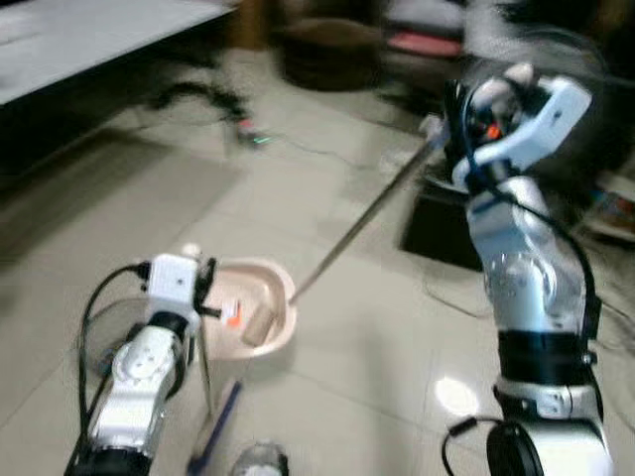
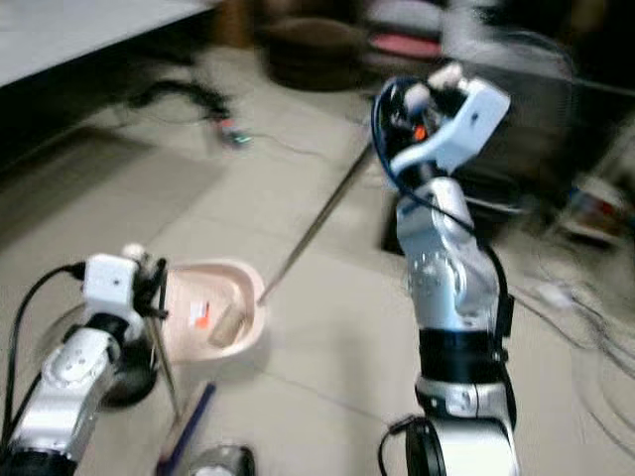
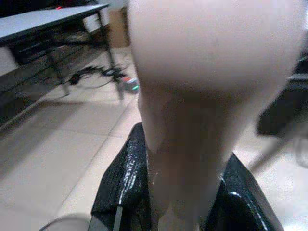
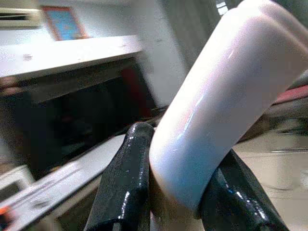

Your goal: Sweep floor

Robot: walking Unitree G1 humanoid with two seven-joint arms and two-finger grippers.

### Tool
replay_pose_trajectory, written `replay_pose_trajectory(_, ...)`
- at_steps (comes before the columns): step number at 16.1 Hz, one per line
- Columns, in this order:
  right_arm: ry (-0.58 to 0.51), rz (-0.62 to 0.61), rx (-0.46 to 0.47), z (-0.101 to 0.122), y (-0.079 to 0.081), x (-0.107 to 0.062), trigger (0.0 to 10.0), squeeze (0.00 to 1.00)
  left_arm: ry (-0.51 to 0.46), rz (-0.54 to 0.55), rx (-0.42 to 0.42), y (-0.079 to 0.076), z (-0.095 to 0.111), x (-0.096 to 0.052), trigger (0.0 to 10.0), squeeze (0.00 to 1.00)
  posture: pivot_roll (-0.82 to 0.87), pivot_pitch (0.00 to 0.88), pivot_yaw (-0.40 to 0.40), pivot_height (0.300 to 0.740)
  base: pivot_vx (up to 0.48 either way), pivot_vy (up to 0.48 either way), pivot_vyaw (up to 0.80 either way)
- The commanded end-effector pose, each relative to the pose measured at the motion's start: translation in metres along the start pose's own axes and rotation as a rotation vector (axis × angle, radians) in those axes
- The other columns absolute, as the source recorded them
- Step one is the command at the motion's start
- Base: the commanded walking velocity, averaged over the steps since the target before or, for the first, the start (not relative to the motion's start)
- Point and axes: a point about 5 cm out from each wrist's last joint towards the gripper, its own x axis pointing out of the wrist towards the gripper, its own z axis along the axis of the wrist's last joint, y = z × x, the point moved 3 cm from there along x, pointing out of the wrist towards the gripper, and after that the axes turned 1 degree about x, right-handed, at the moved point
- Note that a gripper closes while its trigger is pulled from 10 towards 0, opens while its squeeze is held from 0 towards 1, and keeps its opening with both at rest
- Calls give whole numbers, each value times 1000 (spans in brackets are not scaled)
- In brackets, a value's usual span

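The floor (image 1: 327, 327) is pale tile, smooth and glossy — a light glares off it. The dustpan (image 1: 260, 312) looks like matt pink plastic; the broom handle (image 3: 192, 96) too. The dustpan's handle (image 4: 226, 96) is glossy white, its pole (image 1: 362, 223) thin and metallic. Black fingers (image 4: 125, 178) shine — hard plastic.

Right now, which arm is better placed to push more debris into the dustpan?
Left. The right gripper is shut on the dustpan's handle, whose pole joins the pan at its rim. The left gripper is shut on the broom handle.
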Motion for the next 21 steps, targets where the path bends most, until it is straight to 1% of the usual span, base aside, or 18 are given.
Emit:
replay_pose_trajectory(1, -47, 3, 26, 12, 2, 3, 10000, 0, -46, -27, 42, -3, 11, 0, 10000, 0, -43, 0, 14, 740, 0, 0, 800)
replay_pose_trajectory(6, -52, -16, 24, 13, 0, 8, 10000, 0, -72, -25, 35, -2, 19, 2, 10000, 0, -36, 0, 10, 740, 0, 0, 800)
replay_pose_trajectory(14, -64, -59, -4, 11, -8, 7, 10000, 0, -76, -44, 34, -3, 21, 4, 10000, 0, -33, 0, 14, 740, 316, 0, 800)
replay_pose_trajectory(16, -69, -74, -23, 11, -10, 7, 10000, 0, -76, -44, 31, -3, 21, 4, 10000, 0, -32, 0, 14, 740, 334, 0, 0)
replay_pose_trajectory(19, -80, -91, -11, 10, -13, 6, 10000, 0, -73, -44, 28, -3, 20, 4, 10000, 0, -31, 0, 17, 740, 334, 0, 0)
replay_pose_trajectory(21, -87, -105, -20, 11, -17, 5, 10000, 0, -71, -43, 25, -3, 19, 4, 10000, 0, -31, 0, 16, 740, 334, 0, 0)
